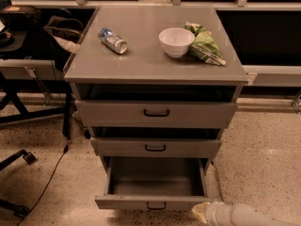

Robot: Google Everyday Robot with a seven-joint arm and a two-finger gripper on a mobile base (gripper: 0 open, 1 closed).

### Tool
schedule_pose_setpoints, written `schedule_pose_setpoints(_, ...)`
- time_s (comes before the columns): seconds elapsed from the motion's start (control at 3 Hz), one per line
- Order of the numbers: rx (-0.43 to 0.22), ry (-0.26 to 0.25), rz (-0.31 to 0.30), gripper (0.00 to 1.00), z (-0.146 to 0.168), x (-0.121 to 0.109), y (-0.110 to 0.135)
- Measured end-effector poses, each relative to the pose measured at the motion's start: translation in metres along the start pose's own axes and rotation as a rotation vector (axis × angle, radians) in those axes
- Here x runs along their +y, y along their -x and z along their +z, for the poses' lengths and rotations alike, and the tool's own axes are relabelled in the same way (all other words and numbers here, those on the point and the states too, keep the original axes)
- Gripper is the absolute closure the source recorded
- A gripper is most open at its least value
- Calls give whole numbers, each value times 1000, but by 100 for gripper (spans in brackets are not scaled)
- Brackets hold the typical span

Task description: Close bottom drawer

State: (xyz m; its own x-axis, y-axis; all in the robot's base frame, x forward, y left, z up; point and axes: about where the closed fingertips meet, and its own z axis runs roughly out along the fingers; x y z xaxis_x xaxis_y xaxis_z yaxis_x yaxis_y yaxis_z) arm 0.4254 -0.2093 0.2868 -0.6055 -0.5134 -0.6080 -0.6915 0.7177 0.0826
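Bottom drawer point(141, 203) stands open, bare floor showing, gripper point(202, 212) (state indiscernible) by its front corner.

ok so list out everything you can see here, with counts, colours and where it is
cabinet: 1, grey, centre of the view
top drawer: 1, grey, black handle, slightly open
middle drawer: 1, grey, black handle, slightly open
bottom drawer: 1, grey, black handle, pulled far out, nothing visible inside
can: 1, silver and blue, lying on its side, cabinet top left
bowl: 1, white, cabinet top right of centre
snack bag: 1, green, against the bowl's right side
cable: 1, black, on the floor at left
dark furniture: black, left of the cabinet, hard to identify
floor: speckled beige
robot arm: 1, white, bottom right edge
gripper: 1, pale tip by the bottom drawer's front right corner
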Motion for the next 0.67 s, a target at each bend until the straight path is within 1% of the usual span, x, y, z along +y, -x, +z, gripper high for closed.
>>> schedule_pose_setpoints(0.33,5,57,-66,100,22,-10,0)
schedule_pose_setpoints(0.67,5,57,-66,100,22,-10,0)
